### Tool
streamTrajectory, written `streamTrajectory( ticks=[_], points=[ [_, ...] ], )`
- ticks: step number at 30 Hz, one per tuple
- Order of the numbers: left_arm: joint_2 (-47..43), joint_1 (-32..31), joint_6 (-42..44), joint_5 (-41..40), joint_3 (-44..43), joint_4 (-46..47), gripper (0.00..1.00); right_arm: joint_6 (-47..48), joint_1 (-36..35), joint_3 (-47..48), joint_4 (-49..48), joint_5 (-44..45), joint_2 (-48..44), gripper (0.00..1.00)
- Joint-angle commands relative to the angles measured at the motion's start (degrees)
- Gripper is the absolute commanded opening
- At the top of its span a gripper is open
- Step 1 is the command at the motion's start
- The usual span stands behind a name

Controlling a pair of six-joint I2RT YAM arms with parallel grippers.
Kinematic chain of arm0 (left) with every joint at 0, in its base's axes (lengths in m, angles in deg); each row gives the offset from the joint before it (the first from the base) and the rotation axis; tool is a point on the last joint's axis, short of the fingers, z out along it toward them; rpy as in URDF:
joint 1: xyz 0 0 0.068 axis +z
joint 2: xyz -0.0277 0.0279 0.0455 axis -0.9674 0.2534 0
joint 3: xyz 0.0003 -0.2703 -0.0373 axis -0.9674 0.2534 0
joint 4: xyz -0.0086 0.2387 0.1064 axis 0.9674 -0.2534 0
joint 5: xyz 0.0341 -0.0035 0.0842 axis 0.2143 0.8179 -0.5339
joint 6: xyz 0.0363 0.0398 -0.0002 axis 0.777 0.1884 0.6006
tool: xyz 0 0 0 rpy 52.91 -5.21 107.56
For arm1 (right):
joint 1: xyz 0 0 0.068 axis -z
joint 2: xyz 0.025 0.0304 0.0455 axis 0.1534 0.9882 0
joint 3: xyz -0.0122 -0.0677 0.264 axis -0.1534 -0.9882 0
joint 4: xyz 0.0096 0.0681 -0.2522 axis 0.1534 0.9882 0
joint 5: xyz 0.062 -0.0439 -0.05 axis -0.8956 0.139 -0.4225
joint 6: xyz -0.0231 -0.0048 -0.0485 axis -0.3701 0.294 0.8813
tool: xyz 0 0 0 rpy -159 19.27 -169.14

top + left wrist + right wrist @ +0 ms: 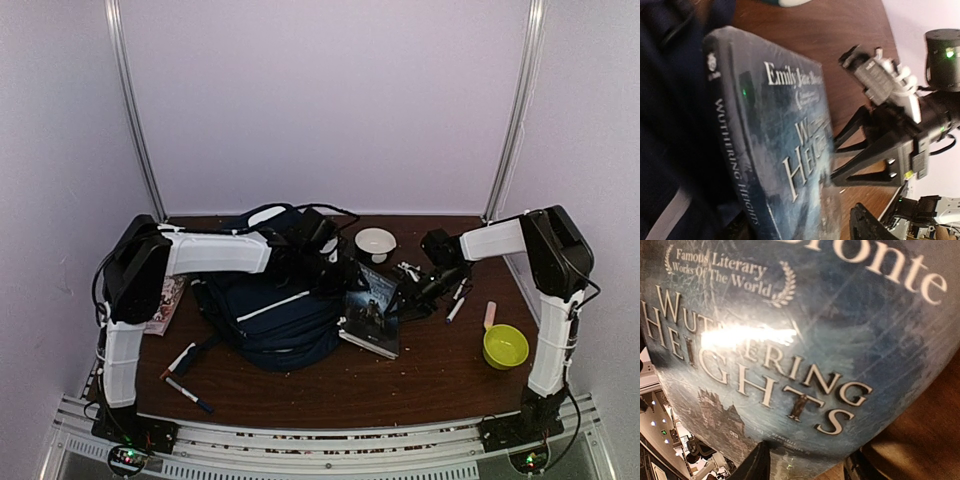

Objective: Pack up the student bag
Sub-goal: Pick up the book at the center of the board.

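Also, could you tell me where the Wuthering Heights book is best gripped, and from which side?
Probably its free long edge, opposite the spine, approached from the right. The book leans spine-side against the student bag, leaving that edge exposed toward the right gripper, whose open fingers face it.

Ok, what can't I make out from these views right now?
Top view: the left arm covers the backpack opening.
Right wrist view: the book fills the frame; the right fingers barely show, grip unclear.
Left wrist view: the bottom edge cuts off the left fingers.
Top view: small items by the right arm, too tiny to name.
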Motion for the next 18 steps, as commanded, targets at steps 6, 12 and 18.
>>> streamTrajectory(
  ticks=[6,12,18],
  points=[
    [-6.7,0.5,-3.6,-1.3,9.3,1.0,0.65,-3.1,-3.0,2.1,-5.5,3.8,5.4,0.47],
    [-6.4,0.9,-5.9,-0.6,10.7,-1.7,0.69,-3.2,-3.1,2.0,-5.6,4.1,5.8,0.47],
    [-3.5,1.3,-7.8,6.4,12.0,8.6,0.71,-3.2,-3.2,1.9,-6.0,4.1,6.4,0.47]
  ],
)
